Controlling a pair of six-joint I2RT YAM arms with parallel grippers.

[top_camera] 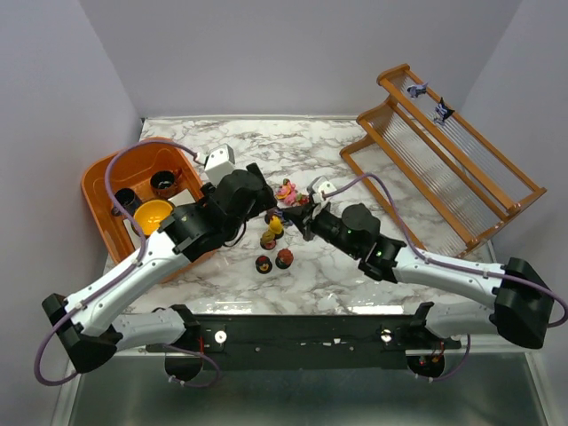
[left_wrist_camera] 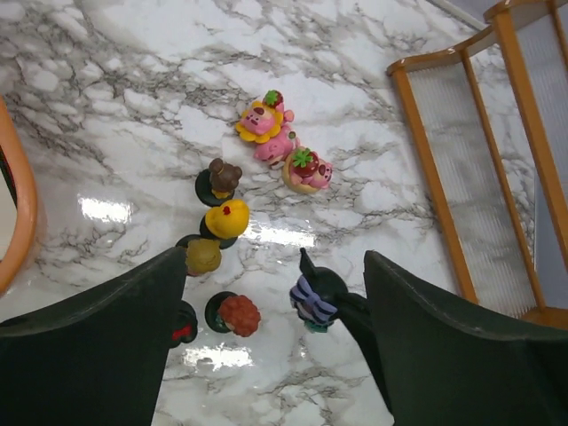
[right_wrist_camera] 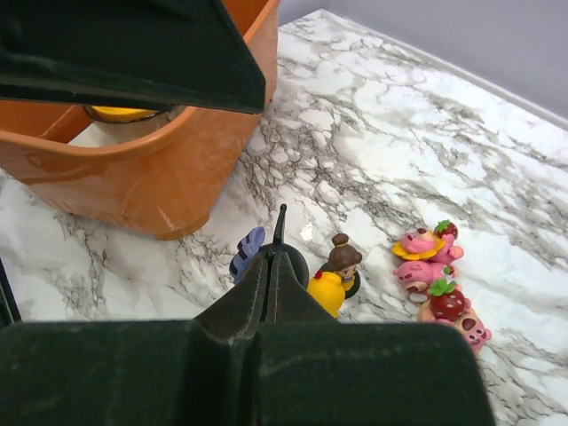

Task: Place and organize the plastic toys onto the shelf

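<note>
Left arm reaches out over the tub's (top_camera: 93,182) right rim. Left gripper (left_wrist_camera: 273,259) is spread wide above the marble table (left_wrist_camera: 133,71). Right gripper (right_wrist_camera: 271,262) is pressed together, pinching the purple toy (left_wrist_camera: 312,300): glossy plastic, black spike in line with the fingers, pointing tubward. Other toys (left_wrist_camera: 259,124), rounded, stand right of tub. Rod shelf (top_camera: 435,160) is well right of it.

You have a smooth, shiny, marble-look surface (top_camera: 231,142). On it, the little toys (left_wrist_camera: 226,218) look like glossy plastic. The shelf (left_wrist_camera: 435,186) beside it has a smooth wood frame.
</note>
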